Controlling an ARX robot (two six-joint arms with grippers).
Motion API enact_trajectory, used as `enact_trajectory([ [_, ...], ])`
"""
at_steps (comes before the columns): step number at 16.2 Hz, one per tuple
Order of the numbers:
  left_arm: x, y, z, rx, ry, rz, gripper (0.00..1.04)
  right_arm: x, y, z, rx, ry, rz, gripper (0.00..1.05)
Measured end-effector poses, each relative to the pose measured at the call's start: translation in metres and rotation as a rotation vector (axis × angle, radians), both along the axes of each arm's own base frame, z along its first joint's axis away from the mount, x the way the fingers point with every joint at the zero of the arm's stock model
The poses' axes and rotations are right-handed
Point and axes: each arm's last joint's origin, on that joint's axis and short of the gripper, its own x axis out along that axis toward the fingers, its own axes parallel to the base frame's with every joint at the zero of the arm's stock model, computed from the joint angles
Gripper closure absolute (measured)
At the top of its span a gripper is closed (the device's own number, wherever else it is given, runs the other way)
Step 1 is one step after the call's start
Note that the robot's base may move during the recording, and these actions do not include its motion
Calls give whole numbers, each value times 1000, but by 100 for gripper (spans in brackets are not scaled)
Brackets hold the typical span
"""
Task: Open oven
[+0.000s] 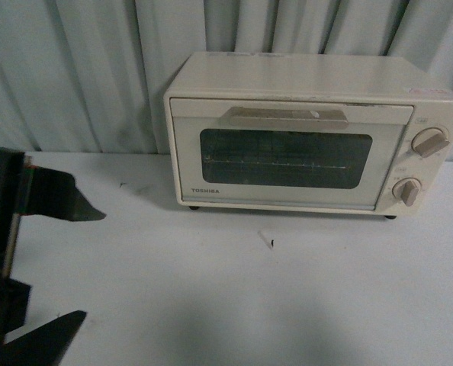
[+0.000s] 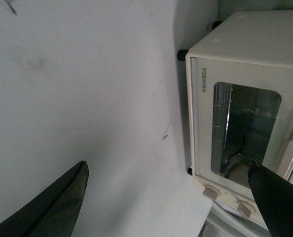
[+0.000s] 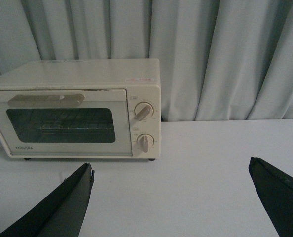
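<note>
The cream-white oven (image 1: 310, 84) stands at the back of the white table, right of centre. Its door is closed, with the beige bar handle (image 1: 284, 116) along the top of the dark window. Two round knobs (image 1: 429, 142) sit on its right side. My left gripper (image 1: 95, 264) is open and empty at the left edge, well short of the oven. In the left wrist view the left gripper (image 2: 167, 164) is wide open, with the oven (image 2: 255, 39) ahead of it. My right gripper (image 3: 170, 163) is open and empty above the table, facing the oven (image 3: 77, 74) from a distance. The handle (image 3: 45, 99) shows there too.
A pale pleated curtain (image 1: 81, 69) hangs right behind the table and the oven. A small white scrap and dark mark (image 1: 266, 239) lie on the table (image 1: 211, 305) in front of the oven. Bare table lies between both grippers and the oven.
</note>
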Motion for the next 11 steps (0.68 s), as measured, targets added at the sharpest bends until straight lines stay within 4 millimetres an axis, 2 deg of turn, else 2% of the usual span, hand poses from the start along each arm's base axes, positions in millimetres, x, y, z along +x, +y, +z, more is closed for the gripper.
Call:
enact_trajectory([
  [5,22,-41,-21,-98,6,-12,7,0,0,0,0,0,0,6],
  [6,38,-60,-34,-109,-8,-29,7,0,0,0,0,0,0,6],
  [9,53,-73,-54,-109,18,-38,7,0,0,0,0,0,0,6],
  [11,61,-73,-58,-118,12,-25,7,0,0,0,0,0,0,6],
])
